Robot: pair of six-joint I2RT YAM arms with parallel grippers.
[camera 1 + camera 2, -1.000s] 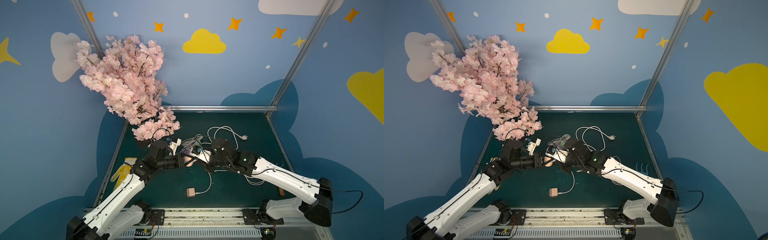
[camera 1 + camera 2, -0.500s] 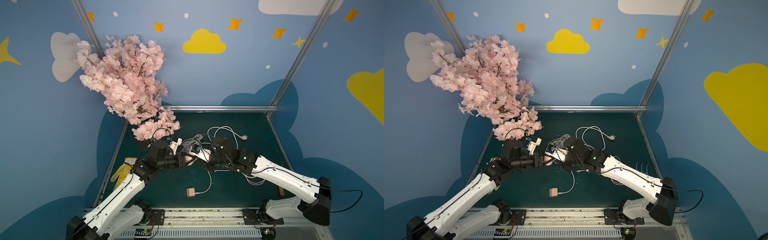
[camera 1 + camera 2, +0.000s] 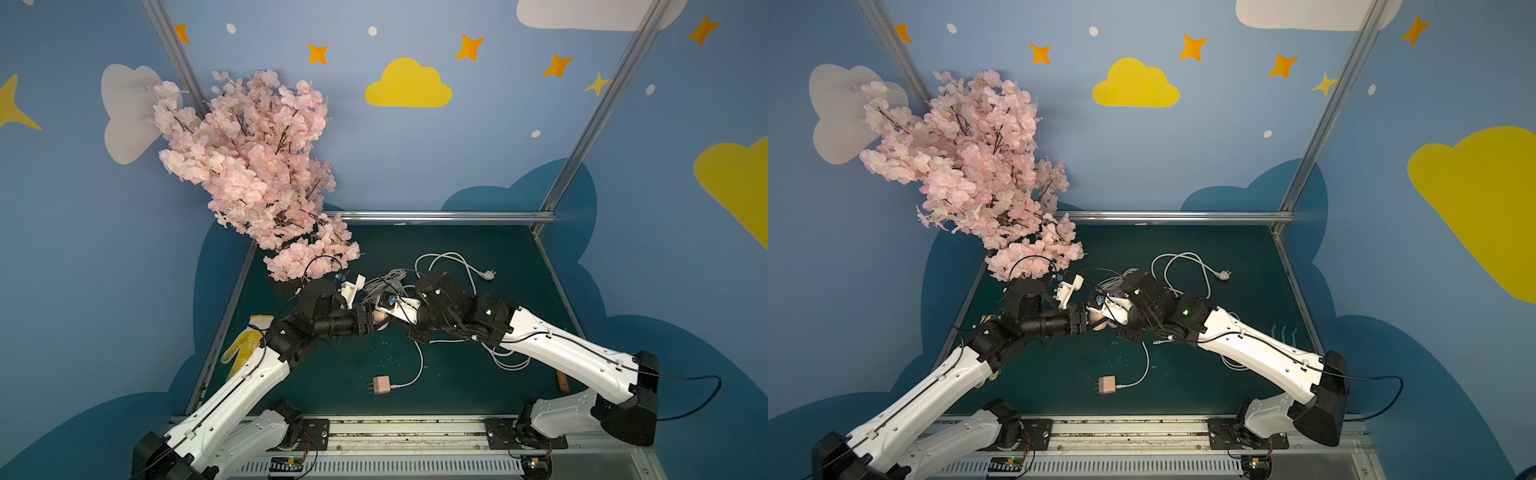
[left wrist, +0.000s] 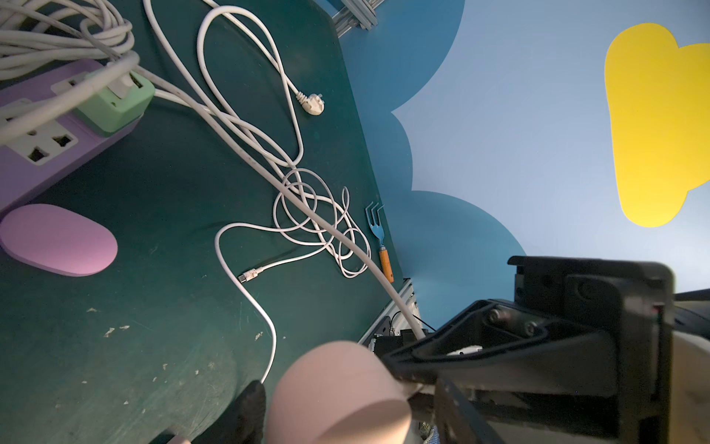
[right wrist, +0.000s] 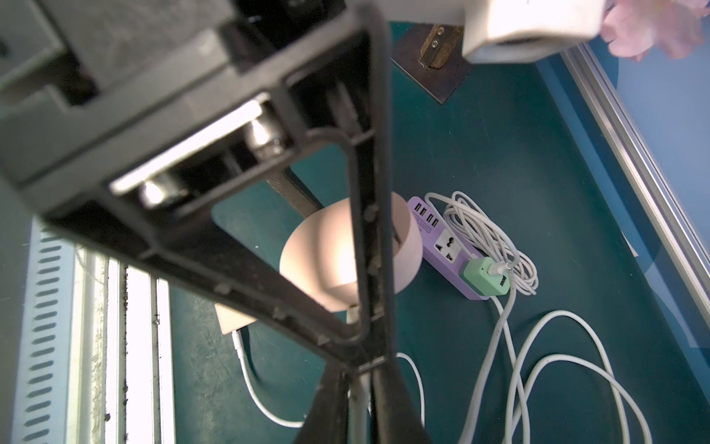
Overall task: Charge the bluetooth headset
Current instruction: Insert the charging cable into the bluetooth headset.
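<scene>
In both top views the two arms meet over the middle of the dark green worktop (image 3: 478, 249). The pale pink rounded headset charging case (image 3: 380, 321) sits between the left end effector (image 3: 371, 323) and the right end effector (image 3: 395, 325). A pink square wall adapter (image 3: 381, 384) lies near the front edge, its thin white cord (image 3: 420, 361) curling back toward the arms.

In the left wrist view the case fills the lower part. One black finger (image 4: 248, 403) of the left end effector stands just beside it. The other finger is on the opposite side, with the case between them. A purple power strip (image 4: 42, 153) lies on the worktop with a mint green charger block (image 4: 115, 103) plugged into it. A thick white charging cable (image 4: 401, 305) runs from that block to the right end effector's black frame. A lilac oval piece (image 4: 57, 240) lies beside the strip.

In the right wrist view the right end effector's fingers (image 5: 388, 403) are clamped together on the cable, which points at the case's rim. The left end effector's frame crosses in front of the case and hides whether the plug is seated.
</scene>
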